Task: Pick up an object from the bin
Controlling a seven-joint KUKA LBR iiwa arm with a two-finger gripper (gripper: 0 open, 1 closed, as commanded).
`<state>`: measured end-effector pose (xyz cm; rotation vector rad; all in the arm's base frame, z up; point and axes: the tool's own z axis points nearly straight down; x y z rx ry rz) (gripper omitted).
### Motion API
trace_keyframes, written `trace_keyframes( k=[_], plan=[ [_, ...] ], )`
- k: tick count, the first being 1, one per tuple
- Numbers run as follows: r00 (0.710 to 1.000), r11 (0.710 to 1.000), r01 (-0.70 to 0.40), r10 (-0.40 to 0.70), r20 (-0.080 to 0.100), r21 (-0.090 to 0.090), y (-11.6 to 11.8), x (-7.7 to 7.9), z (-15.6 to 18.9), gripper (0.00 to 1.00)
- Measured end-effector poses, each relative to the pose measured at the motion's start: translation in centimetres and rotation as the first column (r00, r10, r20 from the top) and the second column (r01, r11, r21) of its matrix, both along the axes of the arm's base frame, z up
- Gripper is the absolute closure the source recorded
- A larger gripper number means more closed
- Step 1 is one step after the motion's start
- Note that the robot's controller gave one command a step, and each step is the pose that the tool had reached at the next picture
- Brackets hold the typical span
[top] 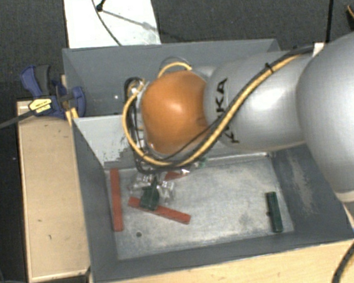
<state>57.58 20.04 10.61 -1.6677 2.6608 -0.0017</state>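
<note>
My gripper (152, 188) is low in the left half of the bin, just under the orange wrist cover. Right beneath it sits a small dark green block (149, 201), resting on or against the upper left end of a red stick (167, 213) that lies slanted on the bin floor. Whether the block is gripped cannot be made out. A second red stick (116, 200) lies upright along the left wall, a short way left of the gripper.
A longer dark green bar (274, 212) lies alone near the bin's right front corner. The big silver arm covers the bin's back right part. Bare grey floor stretches between the slanted red stick and the green bar.
</note>
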Motion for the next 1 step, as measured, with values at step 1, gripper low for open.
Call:
trace_keyframes(
  k=[1],
  plan=[
    [1.000,1.000,0.005,-0.005,0.008,0.005,-0.70,-4.00,13.01,1.00]
  ],
)
